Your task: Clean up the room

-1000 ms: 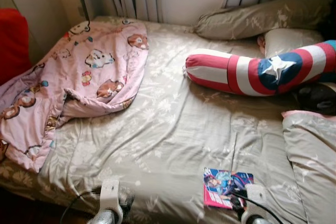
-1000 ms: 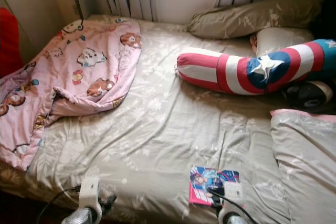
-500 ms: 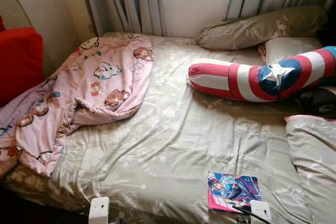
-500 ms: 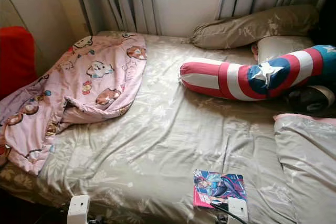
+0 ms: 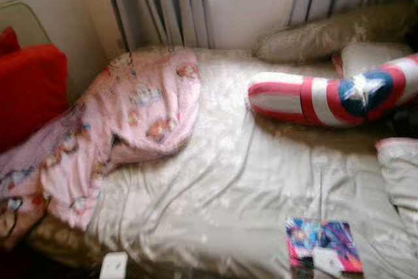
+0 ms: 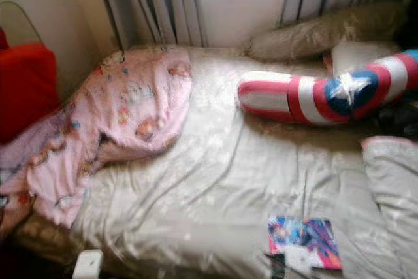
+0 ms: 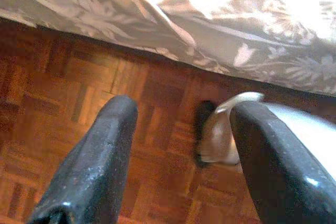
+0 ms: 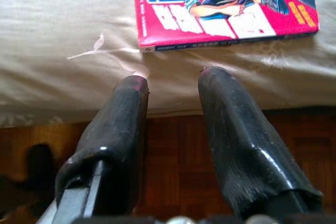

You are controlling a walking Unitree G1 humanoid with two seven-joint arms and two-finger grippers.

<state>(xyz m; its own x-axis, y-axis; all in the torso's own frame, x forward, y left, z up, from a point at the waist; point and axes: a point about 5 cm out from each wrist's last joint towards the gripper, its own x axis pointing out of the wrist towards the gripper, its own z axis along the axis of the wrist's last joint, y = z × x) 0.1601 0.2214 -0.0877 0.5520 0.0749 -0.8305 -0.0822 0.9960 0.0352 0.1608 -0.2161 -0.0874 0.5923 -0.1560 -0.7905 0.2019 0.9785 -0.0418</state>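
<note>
Nearest: right gripper positioned at the bed edge, fingers parted with nothing between them, tips just short of the comic book. Book lying flat on the sheet, near the front edge of the bed, spine toward the gripper. Left gripper held low beside the bed, fingers spread wide and unloaded, above the parquet floor; a pale object just beyond its fingers, identity not discernible.

Mid-distance: pink cartoon blanket bunched on the left half of the bed, one corner hanging over the side. Folded grey bedding at the right edge.

Farthest: red, white and blue star bolster across the right side, grey pillow behind it, curtains and window at the head. Red cushion at far left.

Likely step: move left toward the pink blanket.

Risks:
- Head views blurred; aim at the thin spine unreliable.
- Flat book on soft sheet: possible pinch of fabric together with the cover, or push of the book further inward.
- Grip on one cover only: book falling open, pages creasing.
</note>
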